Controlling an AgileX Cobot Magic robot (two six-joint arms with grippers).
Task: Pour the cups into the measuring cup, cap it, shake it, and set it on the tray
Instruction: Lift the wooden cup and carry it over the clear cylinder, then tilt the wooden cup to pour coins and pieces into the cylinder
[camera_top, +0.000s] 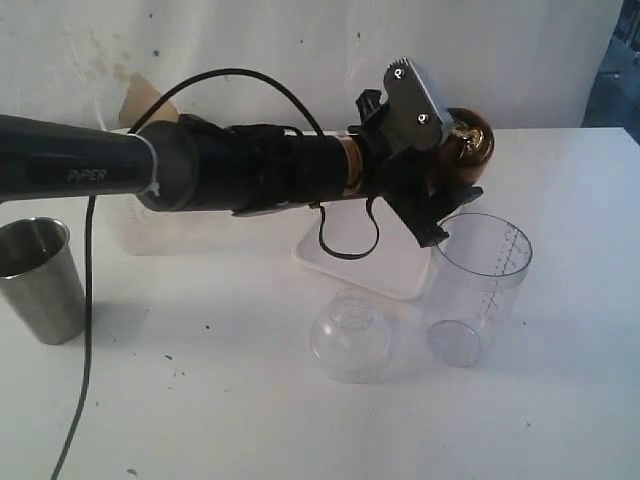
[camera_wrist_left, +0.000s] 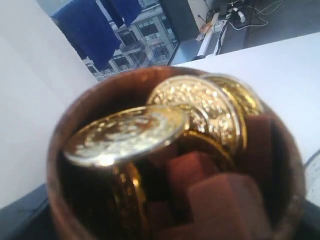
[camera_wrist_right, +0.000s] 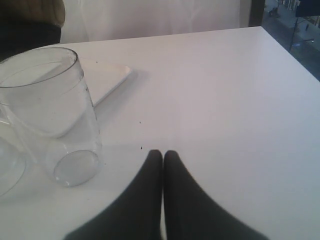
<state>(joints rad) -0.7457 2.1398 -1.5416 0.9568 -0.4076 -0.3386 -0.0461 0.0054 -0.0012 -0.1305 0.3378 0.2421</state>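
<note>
Reaching across, left claw (camera_top: 445, 165) grasping tilted brown cup (camera_top: 472, 140) above measuring cup (camera_top: 482, 275), right claw (camera_wrist_right: 163, 156) clenched.

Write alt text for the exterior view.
The left hand holds a brown cup above a clear measuring cup on a white table. A clear dome lid sits beside it, a white tray behind, a steel tumbler at far left.

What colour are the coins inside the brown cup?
Coins in the brown cup: shiny gold; left wrist view.

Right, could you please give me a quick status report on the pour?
Left gripper holds brown cup, tipped near measuring cup, which stands empty. Right gripper shut, empty. Lid alongside, nothing blocking.
</note>
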